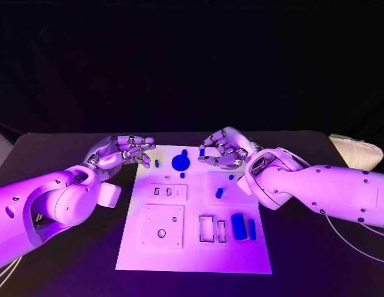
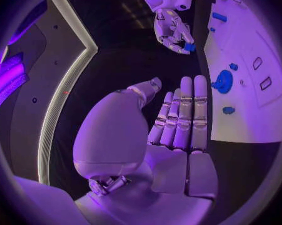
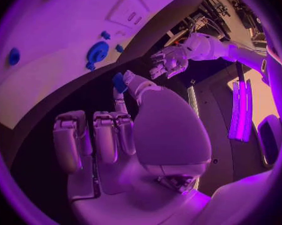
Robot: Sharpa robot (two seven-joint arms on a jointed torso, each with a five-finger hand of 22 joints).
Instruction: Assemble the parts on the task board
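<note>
Nearest us lies the near edge of the white board (image 1: 195, 260), which runs lengthwise away from us across the middle of the black table (image 1: 316, 272).

On the board's near half we see a square plate (image 1: 162, 226) with a small hole at left. Right of it are two narrow slots (image 1: 213, 229), then a long blue block (image 1: 237, 226) with a thin blue bar (image 1: 252, 229) just beside it.

Farther up, a small plate with two slits (image 1: 167, 192) sits left of centre. A short blue peg (image 1: 219, 193) stands on the raised plate to its right.

At the far end we find a round blue disc (image 1: 180, 163). A small blue piece (image 1: 157, 164) lies to its left.

The left hand (image 1: 125, 151) hangs over the board's far left corner. In its wrist view the fingers (image 2: 184, 112) lie straight and side by side, the palm empty, so we read them as released and grasping nothing.

The right hand (image 1: 223, 150) hovers over the far right part of the board, its fingers curled. In its wrist view we see a small blue part (image 3: 119, 81) pinched at the tip of the thumb. The left wrist view shows this same part (image 2: 189, 47) held in the fingertips, off the board's far edge.
</note>
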